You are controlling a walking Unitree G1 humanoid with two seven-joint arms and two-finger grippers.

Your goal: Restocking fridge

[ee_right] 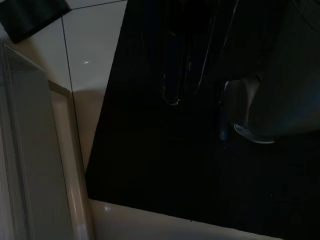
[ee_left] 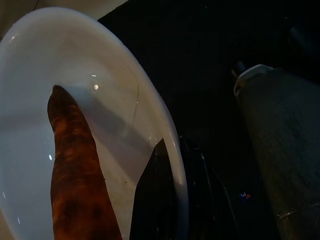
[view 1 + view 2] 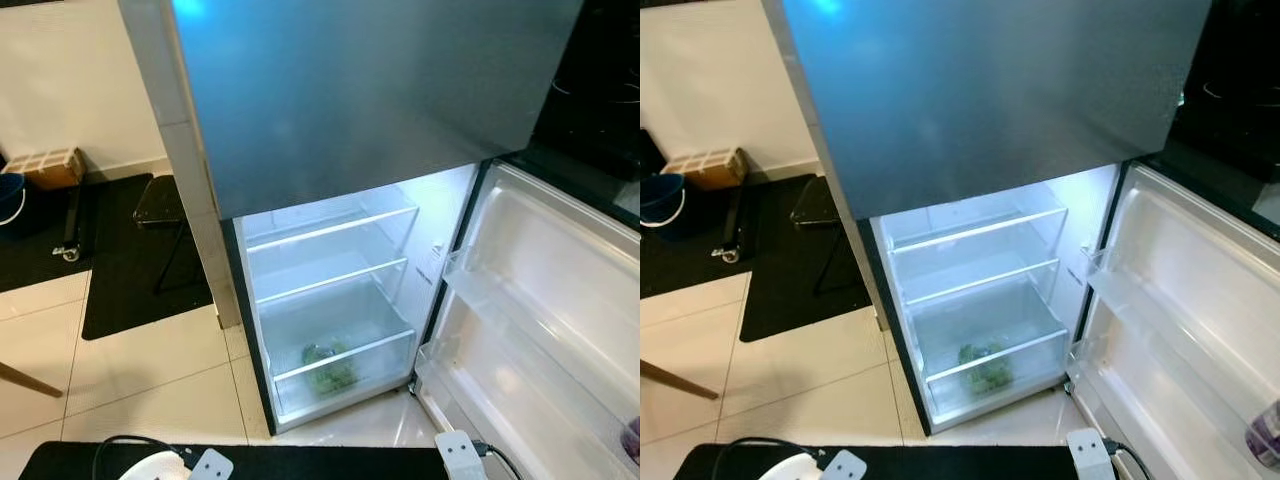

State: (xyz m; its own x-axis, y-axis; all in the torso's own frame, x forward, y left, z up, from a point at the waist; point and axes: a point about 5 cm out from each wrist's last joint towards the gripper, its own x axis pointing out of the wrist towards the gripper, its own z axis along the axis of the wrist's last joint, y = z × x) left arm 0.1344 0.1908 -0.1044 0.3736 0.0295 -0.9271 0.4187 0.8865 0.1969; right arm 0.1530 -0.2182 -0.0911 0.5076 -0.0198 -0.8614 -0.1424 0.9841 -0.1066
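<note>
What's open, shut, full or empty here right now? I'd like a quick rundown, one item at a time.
Lower fridge door: swung wide open.
Upper fridge door: shut.
Glass shelves: bare.
Bottom drawer: holds leafy greens.
White plate: carries a brown root vegetable.

Both arms are held low and near the body. At the near edge of the head view a small pale grey piece of the left wrist [image 3: 210,465] and one of the right wrist [image 3: 455,455] come into sight, each with a black cable beside it.

The left gripper [image 2: 172,150] has its jaws closed over the rim of a white plate [image 2: 100,90]. One black finger [image 2: 150,200] lies inside the rim and the other outside it.

The right gripper [image 1: 185,85] hangs in deep shade and points down to the floor. Its shape is hard to make out.
</note>
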